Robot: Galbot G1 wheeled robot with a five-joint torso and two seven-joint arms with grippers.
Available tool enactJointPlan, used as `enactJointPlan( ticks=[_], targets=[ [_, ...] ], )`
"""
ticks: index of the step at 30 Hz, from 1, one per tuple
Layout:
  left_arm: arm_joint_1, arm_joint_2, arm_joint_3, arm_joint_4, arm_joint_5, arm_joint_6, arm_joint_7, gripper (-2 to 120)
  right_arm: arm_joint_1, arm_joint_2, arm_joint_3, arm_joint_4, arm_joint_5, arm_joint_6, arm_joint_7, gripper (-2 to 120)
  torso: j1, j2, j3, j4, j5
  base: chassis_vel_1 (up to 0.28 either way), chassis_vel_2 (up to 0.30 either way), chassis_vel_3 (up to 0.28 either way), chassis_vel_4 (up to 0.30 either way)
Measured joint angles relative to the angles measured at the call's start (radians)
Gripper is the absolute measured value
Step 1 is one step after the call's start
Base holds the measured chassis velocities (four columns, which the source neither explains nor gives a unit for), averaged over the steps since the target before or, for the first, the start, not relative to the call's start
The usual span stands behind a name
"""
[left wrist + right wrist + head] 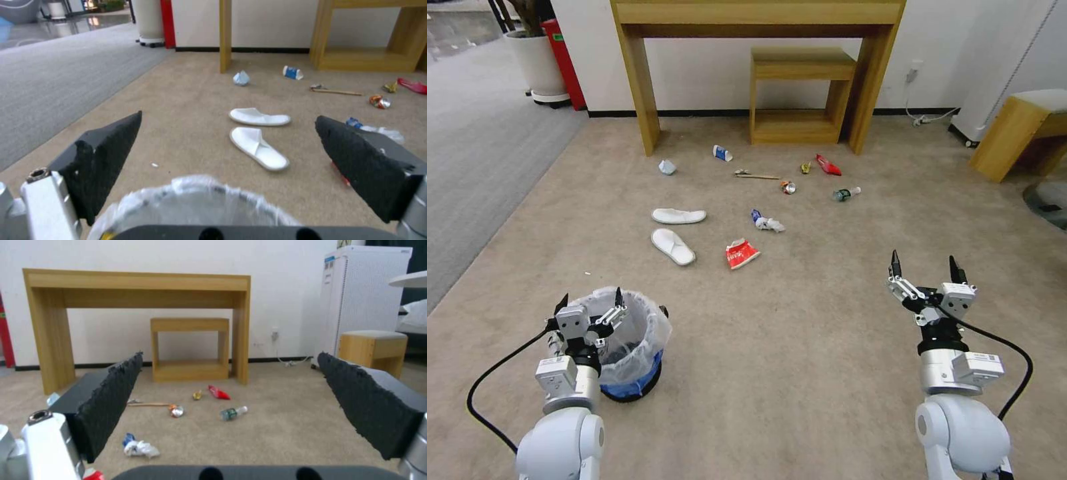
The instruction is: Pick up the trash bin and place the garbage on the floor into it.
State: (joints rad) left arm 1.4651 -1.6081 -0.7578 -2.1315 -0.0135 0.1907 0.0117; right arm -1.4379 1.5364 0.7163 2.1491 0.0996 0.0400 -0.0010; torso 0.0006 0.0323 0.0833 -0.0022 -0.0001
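The blue trash bin (pixel 639 360) with its white bag liner stands on the beige floor (pixel 800 347) at the near left. My left gripper (pixel 591 298) hovers open over its near rim (pixel 195 200), touching nothing. My right gripper (pixel 925 265) is open above bare carpet at the near right. The garbage lies ahead: two white slippers (pixel 678 215) (pixel 672 246), a red-white carton (pixel 741 253), crumpled paper (pixel 767 222), a cup (pixel 722 153), a stick (pixel 757 176), a can (pixel 788 187), a red wrapper (pixel 828 165) and a bottle (pixel 846 194) (pixel 233 412).
A wooden desk (pixel 640 100) with a stool (pixel 800 93) under it stands against the far wall. Another stool (pixel 1014 133) sits at the far right. Grey carpet (pixel 480 153) borders the left, with a white planter (pixel 537 63) and a red bin (pixel 564 60) beyond it.
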Motion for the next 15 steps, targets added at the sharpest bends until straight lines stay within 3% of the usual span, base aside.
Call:
enactJointPlan(
  ticks=[15],
  targets=[
    [0.016, 0.000, -0.017, 0.010, 0.011, -0.002, 0.000, 100, 0.003, -0.020, 0.001, -0.008, 0.020, 0.004, 0.004, 100, 0.000, 0.000, 0.000, 0.0000, -0.0001, -0.118, 0.118, 0.120, -0.120]
  ],
)
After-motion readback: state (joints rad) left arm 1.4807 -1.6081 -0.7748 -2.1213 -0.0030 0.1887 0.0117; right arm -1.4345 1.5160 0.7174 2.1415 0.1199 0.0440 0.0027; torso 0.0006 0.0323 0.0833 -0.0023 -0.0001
